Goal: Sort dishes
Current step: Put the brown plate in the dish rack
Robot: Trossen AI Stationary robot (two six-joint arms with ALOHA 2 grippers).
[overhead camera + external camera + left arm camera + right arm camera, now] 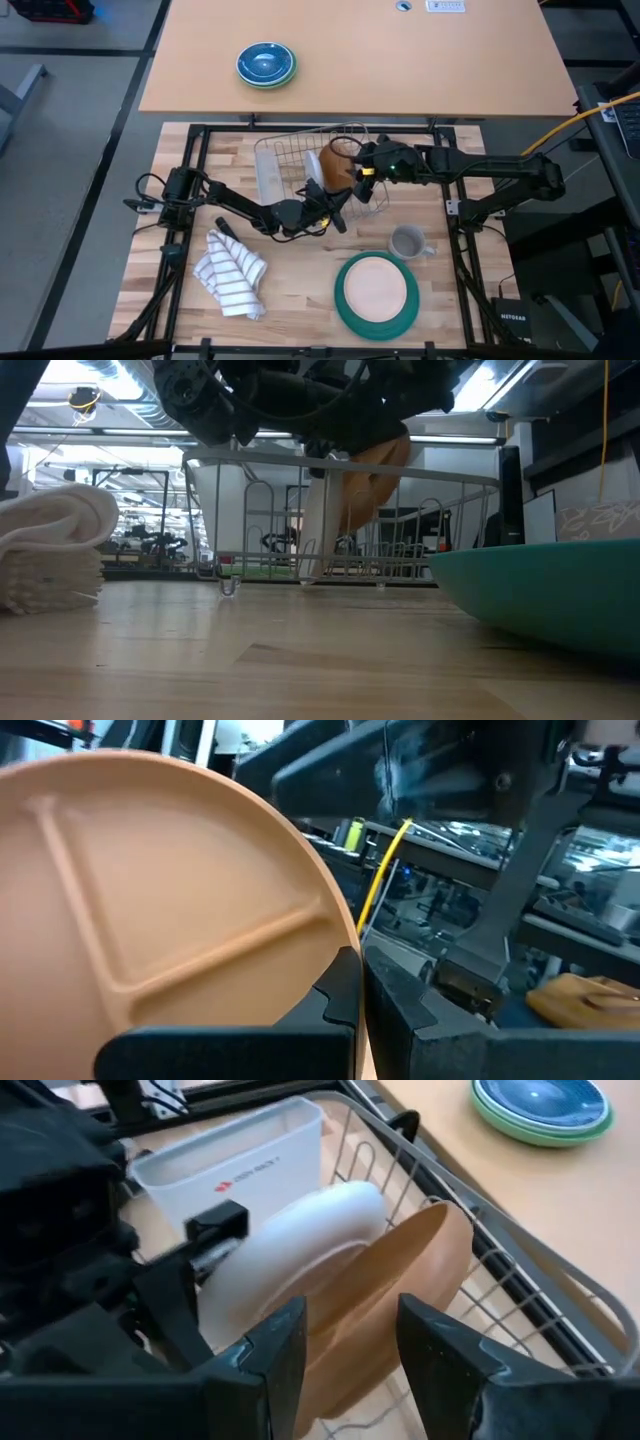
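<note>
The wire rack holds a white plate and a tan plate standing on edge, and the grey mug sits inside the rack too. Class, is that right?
Not quite. The grey mug is outside the wire rack, on the table beside the green plate, as the high view shows. The white plate does stand on edge in the rack, but the tan plate is held in the left gripper.

Bright even overhead light; soft shadows; wrist-view foreground blurred.

only readable-ish things are NETGEAR on the black box and a small red logo on the white plastic caddy point(240, 1155); caddy lettering's too tiny to make out
</note>
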